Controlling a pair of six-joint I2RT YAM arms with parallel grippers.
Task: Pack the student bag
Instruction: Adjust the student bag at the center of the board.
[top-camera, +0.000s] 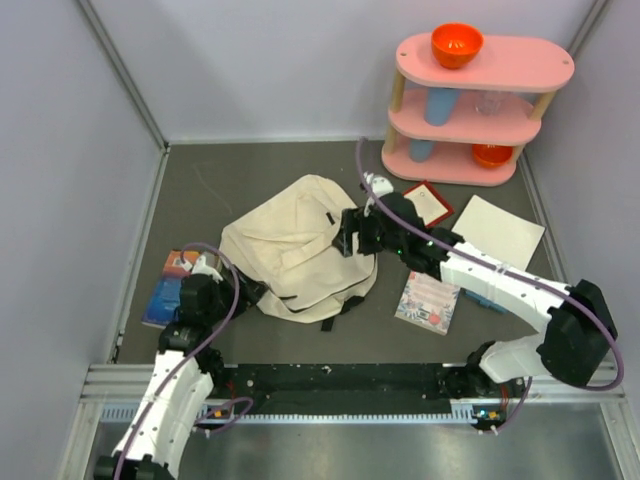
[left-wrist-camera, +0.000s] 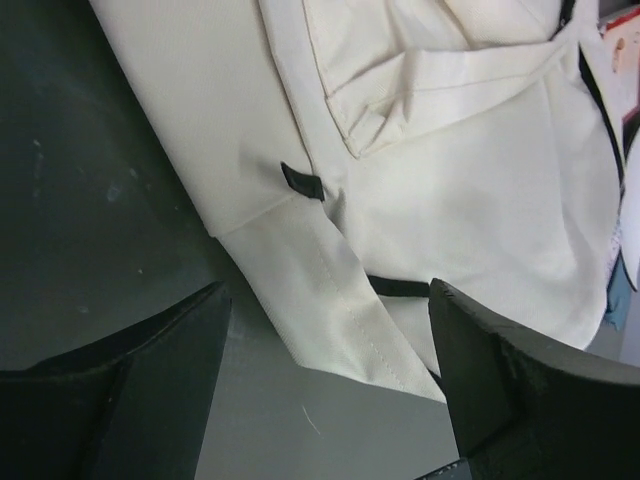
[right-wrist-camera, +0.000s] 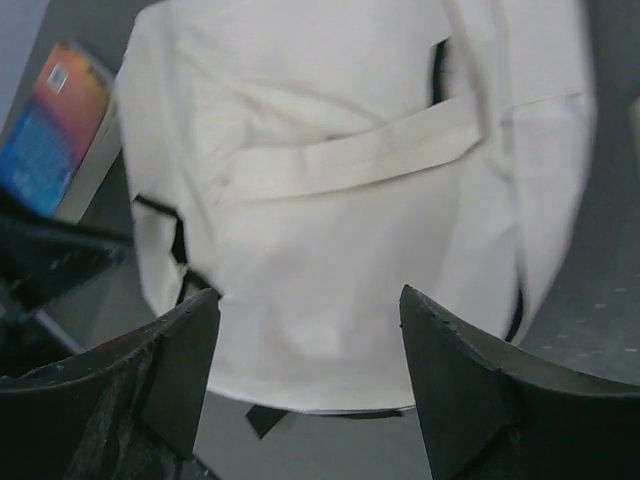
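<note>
student bag lies between the arms, just ahead of each: left gripper and right gripper both spread, empty, equally near

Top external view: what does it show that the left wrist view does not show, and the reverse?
Only the top external view shows the pink shelf with an orange bowl, the white paper, the book at the left and the right gripper. Only the left wrist view shows the fine stitching on the bag. Both show the bag, the dark table and the left gripper, its jaws open.
</note>
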